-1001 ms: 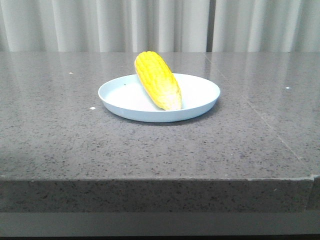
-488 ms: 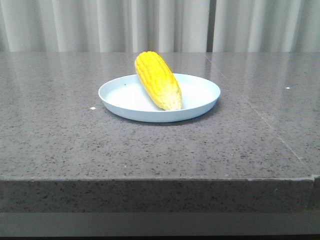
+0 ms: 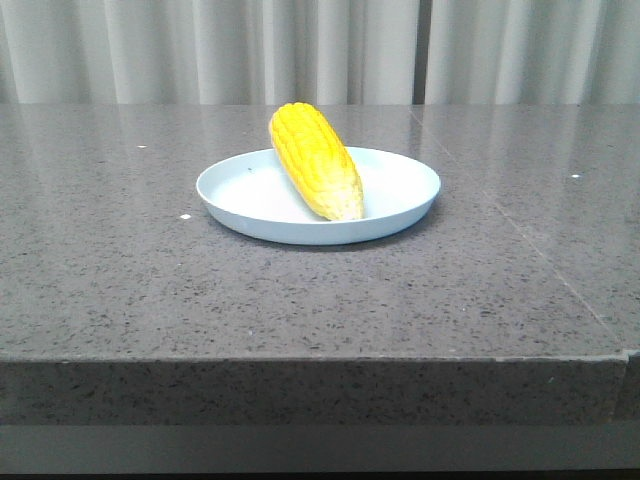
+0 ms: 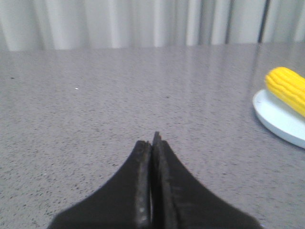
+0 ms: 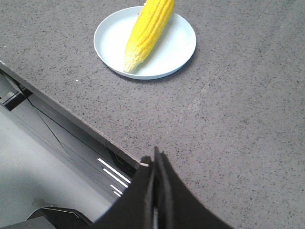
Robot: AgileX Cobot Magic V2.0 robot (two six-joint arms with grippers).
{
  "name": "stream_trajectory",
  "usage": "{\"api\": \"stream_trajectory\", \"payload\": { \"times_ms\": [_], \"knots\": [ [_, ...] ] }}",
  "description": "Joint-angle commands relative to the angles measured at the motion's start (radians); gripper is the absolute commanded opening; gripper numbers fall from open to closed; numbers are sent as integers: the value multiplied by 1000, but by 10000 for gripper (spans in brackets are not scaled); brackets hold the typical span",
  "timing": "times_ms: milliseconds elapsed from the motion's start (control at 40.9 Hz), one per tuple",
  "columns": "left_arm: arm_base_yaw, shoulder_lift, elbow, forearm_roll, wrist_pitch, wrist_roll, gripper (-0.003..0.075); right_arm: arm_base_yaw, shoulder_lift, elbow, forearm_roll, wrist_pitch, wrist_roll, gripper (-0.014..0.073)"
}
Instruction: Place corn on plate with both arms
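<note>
Only the plate [image 3: 405, 205] with the corn [image 3: 314, 161] lying across it interrupts the grey surface [image 3: 120, 260], which lies open on every side of it, curtains [image 3: 200, 50] closing off the far edge.

Left black pincer [image 4: 151, 143] sits low, its two dark fingers pressed flat together, tips meeting in a point, nothing between them. Right black pincer [image 5: 155, 160] matches it: fingers closed tight, empty. Neither arm shows in the front view.
</note>
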Motion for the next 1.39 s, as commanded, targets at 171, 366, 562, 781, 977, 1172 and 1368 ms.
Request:
{"api": "stream_trajectory", "payload": {
  "times_ms": [171,366,562,781,977,1172,1368],
  "knots": [
    [51,-64,179,-7,-299,2,-20,-1,6,-23,-2,-60,-5,-67],
    [62,-64,252,-7,-397,2,-20,-1,6,-23,-2,-60,-5,-67],
    [62,-64,270,-7,-423,2,-20,-1,6,-23,-2,-60,-5,-67],
    [62,-64,270,-7,-423,2,-20,-1,6,-23,-2,-60,-5,-67],
    [62,-64,270,-7,-423,2,-20,-1,6,-23,-2,-60,-5,-67],
    [62,-64,270,-7,-423,2,-20,-1,6,-23,-2,-60,-5,-67],
    [62,-64,270,-7,-423,2,-20,-1,6,-23,-2,-60,-5,-67]
  ]
}}
